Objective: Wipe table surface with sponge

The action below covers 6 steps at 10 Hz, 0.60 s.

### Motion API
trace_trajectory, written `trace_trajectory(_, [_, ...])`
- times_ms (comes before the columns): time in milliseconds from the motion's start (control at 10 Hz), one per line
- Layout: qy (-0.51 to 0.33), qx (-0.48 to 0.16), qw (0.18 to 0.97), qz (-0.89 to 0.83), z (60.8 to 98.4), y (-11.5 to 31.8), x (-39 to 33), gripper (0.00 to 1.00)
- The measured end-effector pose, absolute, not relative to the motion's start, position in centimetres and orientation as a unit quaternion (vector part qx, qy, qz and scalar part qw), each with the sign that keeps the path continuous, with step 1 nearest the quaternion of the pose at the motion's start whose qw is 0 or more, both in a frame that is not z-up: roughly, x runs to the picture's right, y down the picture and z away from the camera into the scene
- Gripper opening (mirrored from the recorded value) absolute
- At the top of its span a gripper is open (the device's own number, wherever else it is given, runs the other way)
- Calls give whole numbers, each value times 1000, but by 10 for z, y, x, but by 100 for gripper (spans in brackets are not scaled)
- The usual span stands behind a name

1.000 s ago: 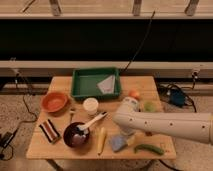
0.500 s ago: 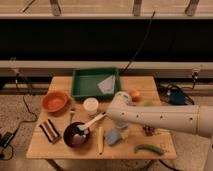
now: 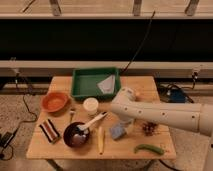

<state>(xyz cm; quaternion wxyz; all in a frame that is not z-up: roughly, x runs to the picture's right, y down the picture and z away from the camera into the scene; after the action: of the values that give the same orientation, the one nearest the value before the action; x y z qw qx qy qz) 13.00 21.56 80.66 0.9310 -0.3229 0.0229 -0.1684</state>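
Note:
The blue-grey sponge (image 3: 116,132) lies flat on the wooden table surface (image 3: 145,85), right of centre towards the front. My white arm reaches in from the right edge across the table. Its end turns down over the sponge, and the gripper (image 3: 125,124) sits at the sponge's upper right corner, shut on it. The arm's bulk hides most of the grip.
A green tray (image 3: 76,82) holding a pale folded cloth (image 3: 106,84) stands at the back. Around the sponge are an orange bowl (image 3: 55,101), white cup (image 3: 90,105), dark bowl (image 3: 75,137) with a white utensil, striped block (image 3: 49,131), yellow stick (image 3: 100,140), brown clump (image 3: 149,128) and green pepper (image 3: 149,148).
The arm has swung towards the back of the table. The sponge has slid with it, from near the front edge towards the middle.

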Motion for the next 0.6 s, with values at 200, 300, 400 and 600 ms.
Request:
trace_trajectory(200, [31,-328,930,-162,807,221,155,0])
trace_trajectory(300, [31,-331,929,-161,805,227,163,0])
trace_trajectory(400, [31,-334,928,-162,802,233,167,0])
trace_trajectory(600, [31,-344,924,-166,795,252,180,0])
